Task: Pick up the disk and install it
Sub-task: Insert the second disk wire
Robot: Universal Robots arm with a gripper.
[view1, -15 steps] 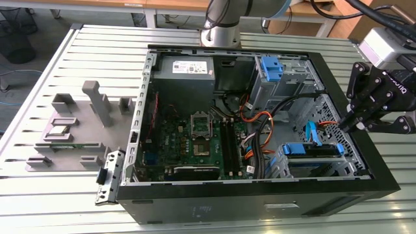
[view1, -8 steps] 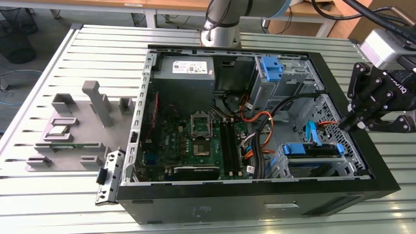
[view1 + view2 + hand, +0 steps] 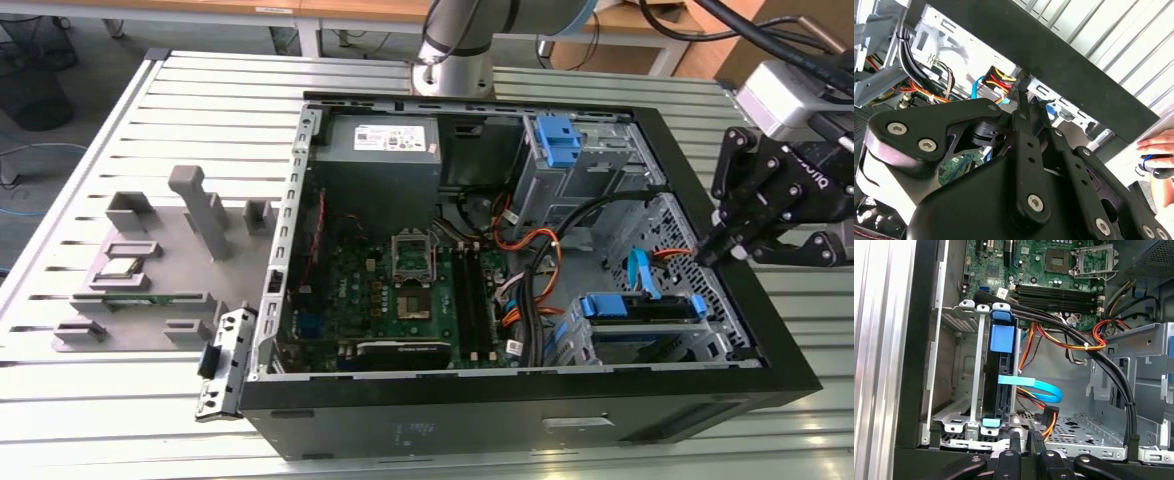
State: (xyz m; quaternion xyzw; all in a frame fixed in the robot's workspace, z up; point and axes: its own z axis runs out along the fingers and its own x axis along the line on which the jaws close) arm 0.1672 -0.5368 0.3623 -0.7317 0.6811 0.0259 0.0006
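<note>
The black gripper (image 3: pixel 710 252) hovers over the open computer case's (image 3: pixel 334 425) edge at the exterior view's right, its fingers (image 3: pixel 1015 446) drawn close together and holding a black connector of the red, orange and yellow power cable. The disk (image 3: pixel 643 307), in its blue carrier, sits in the metal drive cage (image 3: pixel 961 365) at the lower right of the exterior view, below the fingertips. A person's hand (image 3: pixel 1158 152) shows at the right edge of the second wrist view.
</note>
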